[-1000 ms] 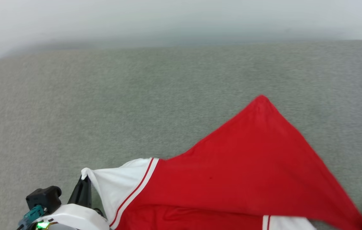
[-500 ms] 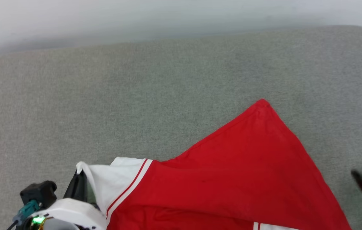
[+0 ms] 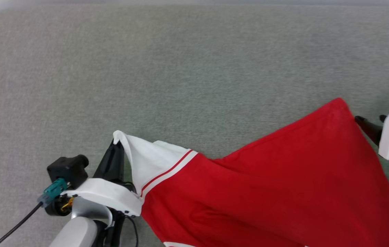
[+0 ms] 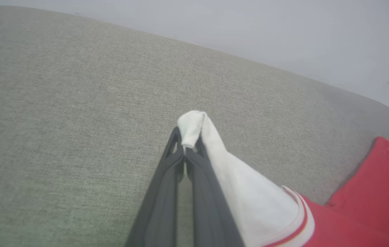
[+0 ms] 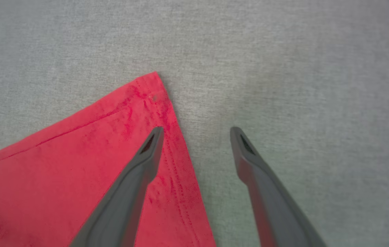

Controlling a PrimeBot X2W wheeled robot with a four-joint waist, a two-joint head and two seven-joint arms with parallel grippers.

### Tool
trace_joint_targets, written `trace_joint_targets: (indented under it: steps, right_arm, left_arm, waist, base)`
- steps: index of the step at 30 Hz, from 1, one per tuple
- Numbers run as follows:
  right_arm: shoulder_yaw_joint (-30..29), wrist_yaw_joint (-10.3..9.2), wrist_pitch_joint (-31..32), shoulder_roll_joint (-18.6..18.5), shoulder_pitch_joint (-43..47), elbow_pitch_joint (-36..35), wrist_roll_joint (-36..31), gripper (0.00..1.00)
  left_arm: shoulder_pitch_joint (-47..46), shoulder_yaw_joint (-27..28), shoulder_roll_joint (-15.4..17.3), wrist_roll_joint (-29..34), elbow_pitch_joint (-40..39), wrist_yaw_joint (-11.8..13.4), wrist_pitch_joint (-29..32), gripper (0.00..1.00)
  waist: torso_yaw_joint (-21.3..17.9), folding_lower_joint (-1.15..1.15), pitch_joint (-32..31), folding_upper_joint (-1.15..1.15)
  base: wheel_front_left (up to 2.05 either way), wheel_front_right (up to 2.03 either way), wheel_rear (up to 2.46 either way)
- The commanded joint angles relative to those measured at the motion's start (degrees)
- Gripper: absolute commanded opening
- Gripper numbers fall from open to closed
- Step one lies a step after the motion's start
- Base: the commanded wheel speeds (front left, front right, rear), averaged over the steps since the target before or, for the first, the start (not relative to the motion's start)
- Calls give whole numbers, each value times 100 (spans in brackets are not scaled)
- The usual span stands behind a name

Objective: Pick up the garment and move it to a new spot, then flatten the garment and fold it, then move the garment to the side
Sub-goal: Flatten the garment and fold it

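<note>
under the garment (image 3: 283,178), grey fabric (image 3: 180,68)

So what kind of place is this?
Probably an indoor garment-folding station: a broad grey-green fabric-covered surface with a rounded corner, a plain pale wall behind, and a red garment partly spread on it.

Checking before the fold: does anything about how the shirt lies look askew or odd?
The garment lies askew, pulled into a lopsided triangle: the shut left gripper pinches its white sleeve tip, while its red corner lies loose on the grey surface below the open right gripper. No damage shows.
</note>
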Motion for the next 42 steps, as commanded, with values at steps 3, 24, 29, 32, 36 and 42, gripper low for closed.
trace_joint_targets:
  steps: [3,24,29,32,36,42]
  right_arm:
    - [118,-4,755,98,-408,136,-173,100]
    - [501,-2,1288,162,-522,740,-277,0]
    - [583,-3,693,-49,-617,538,-244,0]
    - [638,-3,324,-128,-721,481,-213,0]
    - [686,-4,-9,-171,-924,529,-173,0]
    - [736,-4,-125,-158,-1463,689,-17,0]
  left_arm:
    - [-206,-100,-140,48,84,-87,-91,0]
    - [-505,-337,-251,66,526,-377,-207,0]
    - [-832,-258,68,169,418,-465,-28,0]
    - [-1217,-133,269,209,371,-514,89,0]
    - [-1893,-14,476,278,369,-629,306,0]
    - [-2970,103,581,286,684,-739,679,0]
  waist:
    - [295,0,294,0]
    - [434,0,72,0]
    - [355,0,-430,0]
    - [263,0,-770,0]
    - [63,0,-1176,0]
    - [-232,0,-1513,0]
  base:
    - [0,0,0]
    - [0,0,0]
    - [0,0,0]
    - [0,0,0]
    - [0,0,0]
    - [0,0,0]
